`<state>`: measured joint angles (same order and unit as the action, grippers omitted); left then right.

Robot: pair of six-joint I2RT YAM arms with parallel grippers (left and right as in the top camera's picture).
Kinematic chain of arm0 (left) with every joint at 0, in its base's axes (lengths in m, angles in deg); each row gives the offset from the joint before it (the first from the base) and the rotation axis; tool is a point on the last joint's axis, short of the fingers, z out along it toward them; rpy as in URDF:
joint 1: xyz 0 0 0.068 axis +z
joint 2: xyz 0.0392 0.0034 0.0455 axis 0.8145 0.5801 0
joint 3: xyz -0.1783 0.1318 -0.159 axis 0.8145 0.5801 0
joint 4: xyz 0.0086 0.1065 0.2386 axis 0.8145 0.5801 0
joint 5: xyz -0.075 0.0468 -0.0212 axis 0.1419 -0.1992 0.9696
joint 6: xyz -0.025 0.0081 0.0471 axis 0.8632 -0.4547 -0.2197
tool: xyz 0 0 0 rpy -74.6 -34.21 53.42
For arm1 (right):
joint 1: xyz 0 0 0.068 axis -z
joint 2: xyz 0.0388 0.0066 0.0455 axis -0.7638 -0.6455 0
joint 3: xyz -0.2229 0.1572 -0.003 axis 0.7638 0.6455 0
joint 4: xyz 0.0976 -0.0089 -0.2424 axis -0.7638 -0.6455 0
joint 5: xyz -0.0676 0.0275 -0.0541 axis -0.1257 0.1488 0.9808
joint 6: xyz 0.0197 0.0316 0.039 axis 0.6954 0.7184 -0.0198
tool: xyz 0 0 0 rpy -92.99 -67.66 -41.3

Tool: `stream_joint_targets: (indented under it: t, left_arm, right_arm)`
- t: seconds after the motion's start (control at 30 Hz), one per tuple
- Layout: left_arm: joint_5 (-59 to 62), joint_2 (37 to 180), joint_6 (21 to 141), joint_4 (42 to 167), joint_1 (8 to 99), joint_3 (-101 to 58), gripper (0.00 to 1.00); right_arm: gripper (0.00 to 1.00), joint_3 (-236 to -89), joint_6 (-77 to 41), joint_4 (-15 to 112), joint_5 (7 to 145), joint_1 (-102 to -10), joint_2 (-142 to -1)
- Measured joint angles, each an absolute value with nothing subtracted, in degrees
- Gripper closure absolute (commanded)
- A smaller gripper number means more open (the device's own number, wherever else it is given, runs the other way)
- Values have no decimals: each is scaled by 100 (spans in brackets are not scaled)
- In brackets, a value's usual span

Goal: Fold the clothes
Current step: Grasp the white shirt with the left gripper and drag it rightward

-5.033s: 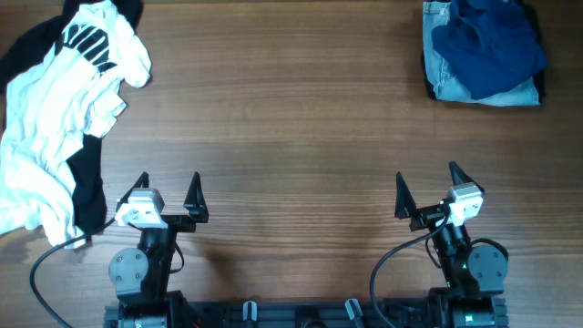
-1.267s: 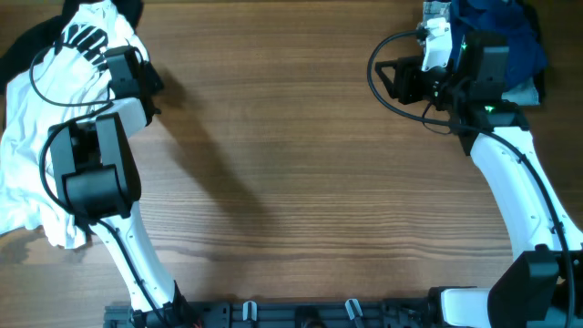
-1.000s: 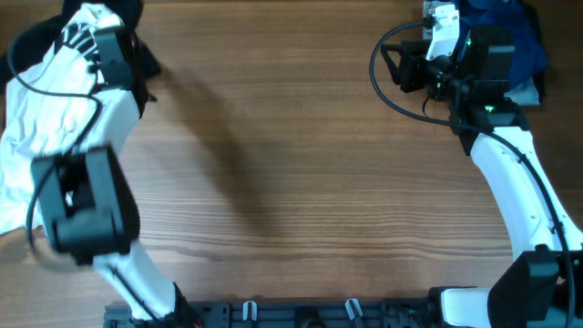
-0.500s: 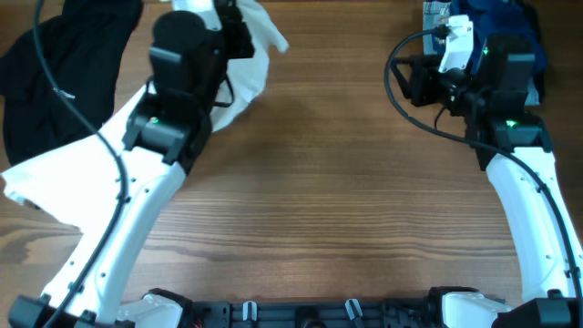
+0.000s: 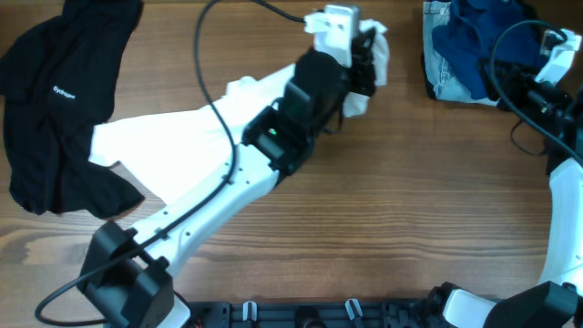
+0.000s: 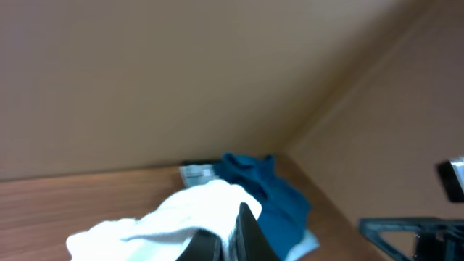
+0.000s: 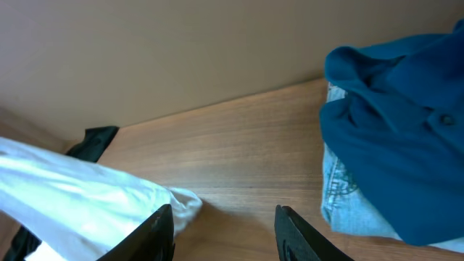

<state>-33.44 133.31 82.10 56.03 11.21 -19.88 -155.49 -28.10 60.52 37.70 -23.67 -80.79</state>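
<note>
**White T-shirt held by one end across the table**

The wooden table (image 5: 383,210) fills the overhead view. The left arm (image 5: 228,182) reaches diagonally over it, from the near left corner toward the far middle.

Under and beside this arm lies the white T-shirt (image 5: 150,137), drawn out into a long band. Its trailing end rests on the wood at the left and meets the black garment. Its leading end is bunched near the far edge of the table, just left of the pile in the far right corner.

The black garment (image 5: 64,118) lies rumpled at the far left, with a small line of white text showing on it.

In the far right corner a blue garment (image 5: 487,36) sits heaped on a folded piece of pale denim (image 5: 446,84).

The left gripper (image 5: 364,56) has its fingers pressed together on the bunched leading end of the white T-shirt. The left wrist view shows white cloth gathered against a dark finger, with the blue garment beyond.

The right gripper (image 7: 223,235) hangs beside the blue pile. Its fingers are spread with only bare wood between them, and they touch no cloth.
</note>
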Motion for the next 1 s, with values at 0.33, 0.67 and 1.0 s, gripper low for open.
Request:
stream_joint_targets:
  t: [0.33,0.67,1.0]
  left_arm:
    - [-3739,13808,8114,6458,1291,-2010,0]
    - [-4176,11513,9155,13314,2002,-2054,3]
    - [-3877,12256,11600,13170,2491,110,15]
  right_arm:
    - [26,-15549,-2576,6387,3655,-2109,-8077]
    - [10,-15549,-2576,5735,3504,-2148,-8077]
    - [18,-15549,-2578,5733,3842,-3027,-8077]
